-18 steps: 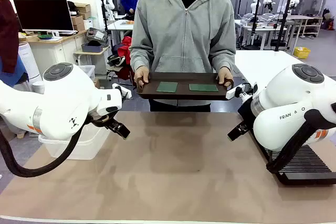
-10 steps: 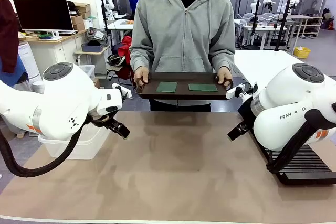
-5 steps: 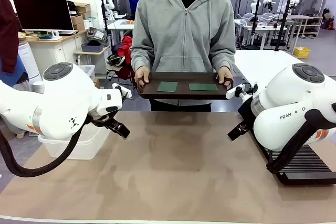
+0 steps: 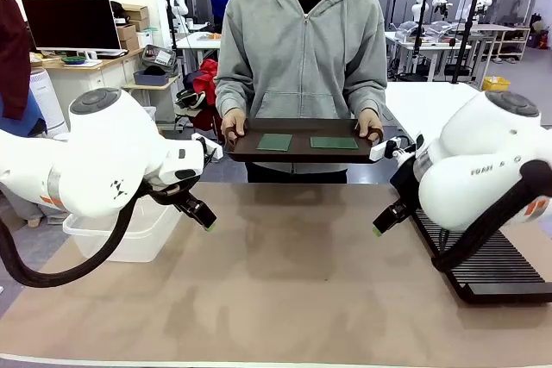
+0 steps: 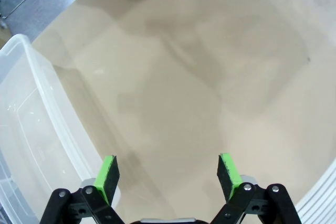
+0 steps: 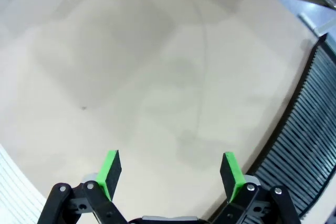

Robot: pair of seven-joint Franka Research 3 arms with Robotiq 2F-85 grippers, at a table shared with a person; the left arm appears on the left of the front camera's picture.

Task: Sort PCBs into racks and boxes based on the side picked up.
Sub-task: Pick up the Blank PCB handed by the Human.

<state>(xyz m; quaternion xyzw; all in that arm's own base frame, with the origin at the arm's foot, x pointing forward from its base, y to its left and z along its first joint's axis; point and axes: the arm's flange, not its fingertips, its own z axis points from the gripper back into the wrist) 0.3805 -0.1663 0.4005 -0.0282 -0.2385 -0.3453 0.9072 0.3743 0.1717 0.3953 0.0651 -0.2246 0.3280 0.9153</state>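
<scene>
Front view: two thin flat green circuit boards [image 4: 274, 142] lie side by side on one dark brown handled tray [image 4: 302, 158], which the person holds by both ends at the far edge of the tan table [image 4: 285, 290]. One long black slotted rack [image 4: 492, 269] sits on the right, and one clear plastic tub [image 4: 129, 234] on the left. The left gripper [image 4: 203, 215] and right gripper [image 4: 384, 220] hang low, angled inward.

Left wrist view: the green pads [image 5: 107, 174] are wide apart with nothing between them, and the tub wall is alongside.

Right wrist view: same deal, spread and empty, with the rack slots beside them.

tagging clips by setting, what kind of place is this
Likely a robotics lab: two white robot arms flank the table, a monitor sits on a desk, and workbenches stand behind the person.
</scene>
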